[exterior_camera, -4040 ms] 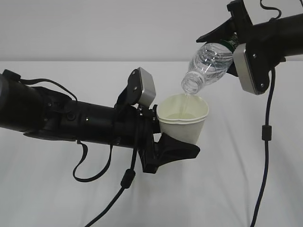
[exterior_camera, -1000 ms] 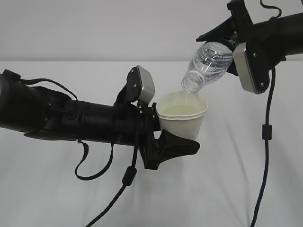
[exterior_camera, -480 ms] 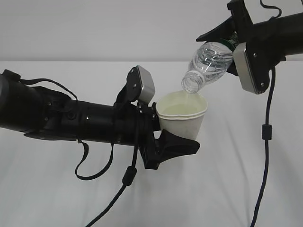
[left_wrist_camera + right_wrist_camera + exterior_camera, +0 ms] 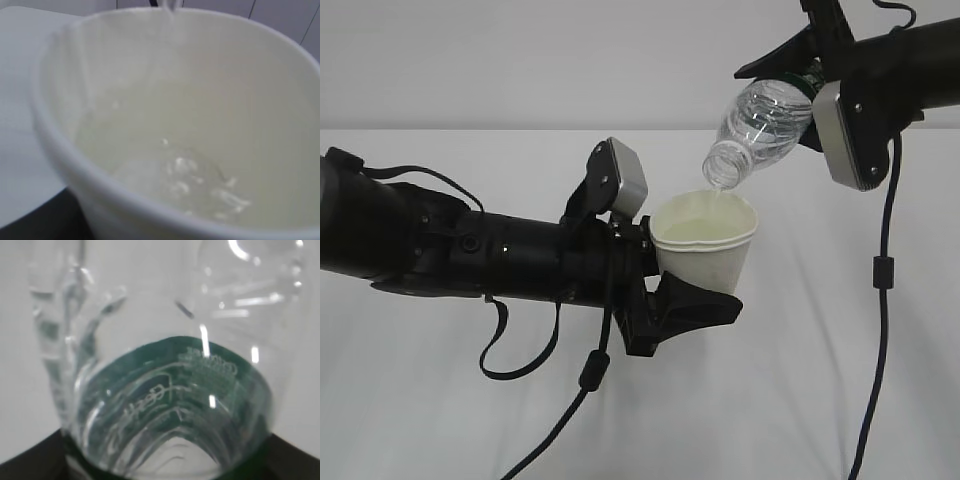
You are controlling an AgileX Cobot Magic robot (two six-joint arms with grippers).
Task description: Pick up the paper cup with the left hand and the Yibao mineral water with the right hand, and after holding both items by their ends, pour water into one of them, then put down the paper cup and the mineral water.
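Observation:
My left gripper is shut on the white paper cup and holds it upright above the table, one black finger showing in front of the cup's base. In the left wrist view the cup fills the frame, with water pooled at its bottom. The clear Yibao mineral water is tipped mouth-down, its open neck just above the cup's rim. My right gripper is shut on the bottle's base end. The right wrist view looks along the bottle past its green label.
The white table lies under both arms. A black cable hangs from the right arm, and another cable loops below the left arm. A plain grey wall stands behind.
The right arm has risen slightly and the bottle is tipped about as steeply as before over the cup. The left arm and the cup have stayed put.

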